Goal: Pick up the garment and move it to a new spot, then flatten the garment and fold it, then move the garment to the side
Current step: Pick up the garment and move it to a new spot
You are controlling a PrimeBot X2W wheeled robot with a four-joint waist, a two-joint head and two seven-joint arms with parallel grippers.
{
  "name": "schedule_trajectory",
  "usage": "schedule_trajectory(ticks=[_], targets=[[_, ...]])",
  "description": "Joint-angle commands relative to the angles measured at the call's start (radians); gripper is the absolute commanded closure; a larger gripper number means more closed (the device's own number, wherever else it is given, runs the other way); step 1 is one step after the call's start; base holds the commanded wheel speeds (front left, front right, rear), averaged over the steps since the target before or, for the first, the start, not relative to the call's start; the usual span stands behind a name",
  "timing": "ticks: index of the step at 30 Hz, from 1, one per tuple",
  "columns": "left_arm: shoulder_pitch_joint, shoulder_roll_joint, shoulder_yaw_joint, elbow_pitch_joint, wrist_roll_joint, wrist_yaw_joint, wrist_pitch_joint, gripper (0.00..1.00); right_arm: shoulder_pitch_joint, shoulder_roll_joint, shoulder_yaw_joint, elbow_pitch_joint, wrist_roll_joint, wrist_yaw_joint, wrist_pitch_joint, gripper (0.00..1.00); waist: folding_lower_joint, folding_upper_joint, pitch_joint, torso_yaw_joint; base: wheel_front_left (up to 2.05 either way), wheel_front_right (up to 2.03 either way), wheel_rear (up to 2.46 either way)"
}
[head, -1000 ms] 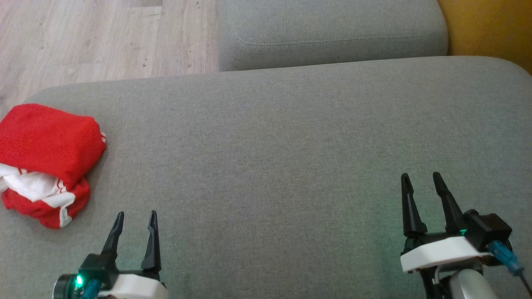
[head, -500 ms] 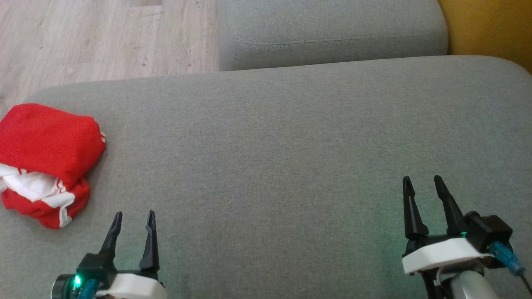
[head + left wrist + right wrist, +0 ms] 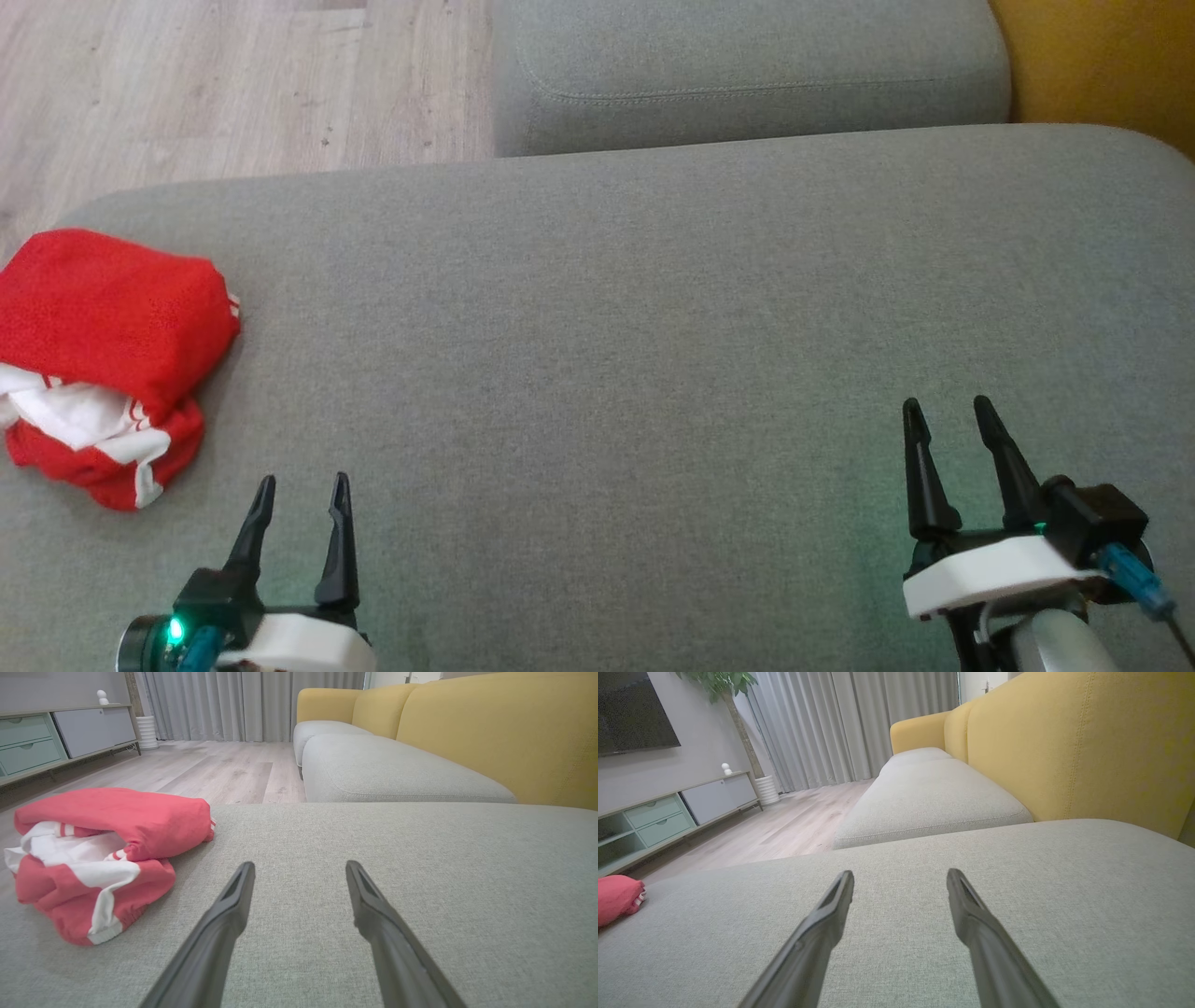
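The garment (image 3: 103, 355) is a red and white bundle, folded over on itself, lying at the far left of the grey sofa seat (image 3: 653, 327). The left wrist view has the garment (image 3: 103, 854) to the left of the fingers, apart from them. My left gripper (image 3: 303, 483) hovers open over the seat near the lower left, right of the garment and empty. At the lower right my right gripper (image 3: 945, 406) is open and empty too, far from the garment (image 3: 616, 898), whose red edge shows at the left of the right wrist view.
A second grey cushion (image 3: 747, 75) lies beyond the seat, with the yellow backrest (image 3: 1102, 65) to the right. Wooden floor (image 3: 233, 84) runs past the seat's far left edge. A low cabinet (image 3: 56, 737) and curtains (image 3: 243, 704) stand across the room.
Both grippers have stayed in place. The garment lies as before.
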Motion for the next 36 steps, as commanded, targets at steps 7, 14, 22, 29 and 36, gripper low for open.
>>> schedule_trajectory(ticks=[7,14,22,29,36], targets=[[-0.05,0.021,0.019,-0.024,-0.01,0.009,-0.01,0.0,-0.025,-0.02,0.022,-0.028,-0.018,0.008,-0.014,0.0,0.0,0.0,0.0,0.017,0.0,0.0,0.0],[-0.059,0.017,0.01,-0.024,-0.017,0.012,-0.009,0.0,-0.015,-0.03,0.042,-0.015,-0.045,0.008,-0.014,0.0,0.0,0.0,0.002,0.107,0.0,0.0,0.0],[-0.045,0.016,0.015,-0.032,-0.032,0.021,-0.011,0.0,-0.021,-0.037,0.079,-0.004,-0.048,0.008,-0.014,0.0,0.0,0.0,0.007,0.274,0.0,0.0,0.0],[-0.015,0.028,0.037,-0.05,-0.052,0.031,-0.012,0.0,-0.045,-0.041,0.123,0.01,-0.044,0.008,-0.014,0.0,0.0,0.0,0.018,0.336,0.0,0.0,0.0],[-0.057,0.056,0.073,-0.102,-0.087,0.029,0.009,0.0,-0.075,-0.054,0.156,-0.009,-0.049,0.008,-0.014,0.0,0.0,0.0,0.082,0.304,0.0,0.0,0.0]])
